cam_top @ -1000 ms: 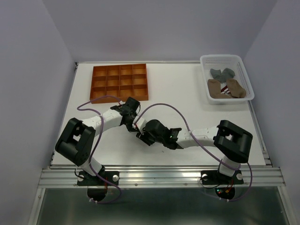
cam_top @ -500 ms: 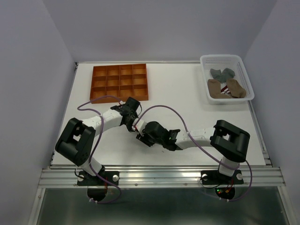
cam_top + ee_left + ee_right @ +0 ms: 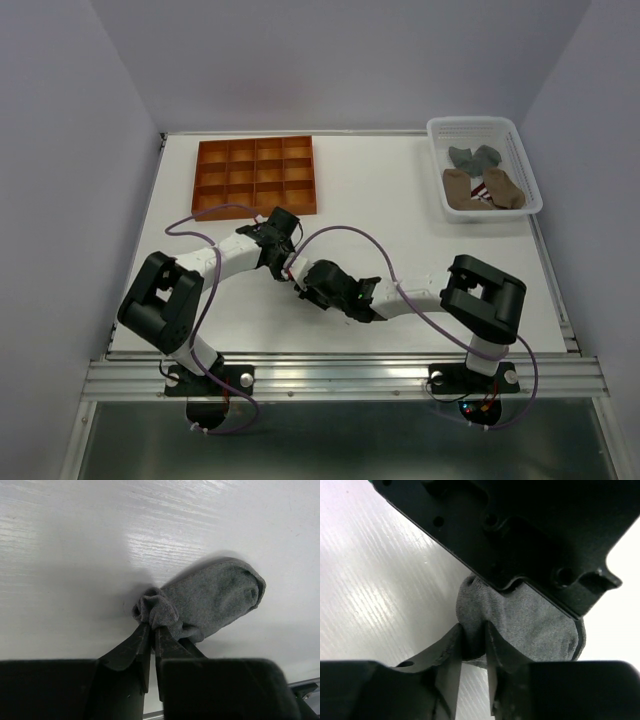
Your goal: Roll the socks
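A grey sock (image 3: 215, 600) lies on the white table, its near end bunched into a knot. My left gripper (image 3: 152, 626) is shut on that bunched end. My right gripper (image 3: 472, 630) comes from the other side, and its jaws pinch a fold of the same grey sock (image 3: 530, 625), right under the left gripper's black body (image 3: 520, 530). From above, the two grippers meet at the table's middle, left gripper (image 3: 290, 265) and right gripper (image 3: 303, 286), hiding the sock. More socks, grey (image 3: 475, 156) and tan-brown (image 3: 500, 188), lie in the basket.
A white basket (image 3: 485, 125) stands at the back right corner. An orange tray with several compartments (image 3: 255, 175) sits at the back left. Purple cables arc over both arms near the table's middle.
My right gripper's jaws have narrowed onto the sock fold, and the right arm's elbow has shifted left. The left arm has stayed put.
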Available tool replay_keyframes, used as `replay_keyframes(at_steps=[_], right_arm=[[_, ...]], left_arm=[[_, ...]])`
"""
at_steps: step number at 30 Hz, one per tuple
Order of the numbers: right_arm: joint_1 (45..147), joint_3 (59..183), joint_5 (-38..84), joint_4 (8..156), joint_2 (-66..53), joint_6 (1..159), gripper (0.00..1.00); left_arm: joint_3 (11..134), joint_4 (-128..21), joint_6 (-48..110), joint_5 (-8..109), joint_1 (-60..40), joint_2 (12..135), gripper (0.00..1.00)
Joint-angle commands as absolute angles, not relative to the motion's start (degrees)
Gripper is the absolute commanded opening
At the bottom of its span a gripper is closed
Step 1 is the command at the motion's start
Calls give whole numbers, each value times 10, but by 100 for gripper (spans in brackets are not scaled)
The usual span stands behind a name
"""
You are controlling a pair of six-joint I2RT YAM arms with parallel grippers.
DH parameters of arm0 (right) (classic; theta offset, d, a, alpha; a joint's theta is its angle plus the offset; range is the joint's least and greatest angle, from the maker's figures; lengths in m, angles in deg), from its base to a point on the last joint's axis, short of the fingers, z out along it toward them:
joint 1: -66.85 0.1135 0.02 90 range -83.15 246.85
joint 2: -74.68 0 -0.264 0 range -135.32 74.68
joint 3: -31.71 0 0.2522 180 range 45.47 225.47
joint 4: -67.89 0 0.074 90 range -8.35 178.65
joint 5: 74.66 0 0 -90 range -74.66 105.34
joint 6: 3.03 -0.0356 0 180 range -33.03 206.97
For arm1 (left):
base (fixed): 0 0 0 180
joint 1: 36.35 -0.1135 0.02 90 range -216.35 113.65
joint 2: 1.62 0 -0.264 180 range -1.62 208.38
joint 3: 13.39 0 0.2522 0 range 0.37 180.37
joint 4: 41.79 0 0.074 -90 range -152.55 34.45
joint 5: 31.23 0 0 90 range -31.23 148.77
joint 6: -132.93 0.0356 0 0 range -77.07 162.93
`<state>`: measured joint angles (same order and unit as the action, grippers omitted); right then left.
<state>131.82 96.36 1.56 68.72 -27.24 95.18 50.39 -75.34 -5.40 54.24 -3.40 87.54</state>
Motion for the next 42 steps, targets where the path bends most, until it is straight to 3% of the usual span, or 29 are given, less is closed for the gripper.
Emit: replay_keyframes(at_steps=[1,4,8,13,28,42], right_arm=[[1322,977,-21,671,-286,948,17],[1322,977,-31,673,-284,935,7],[1322,975,-29,672,-281,901,1],[1290,971,63,671,-267,813,1],[1136,932,417,576,-268,618,1],[1067,891,521,440,-319,494,1]], left_arm=[[526,-765,-47,544,-32,848,19],[530,-769,-47,546,-31,843,29],[537,-774,-47,557,-35,835,39],[539,-784,-46,573,-52,814,46],[521,-763,-32,573,-72,778,49],[466,-690,-22,507,-66,783,49]])
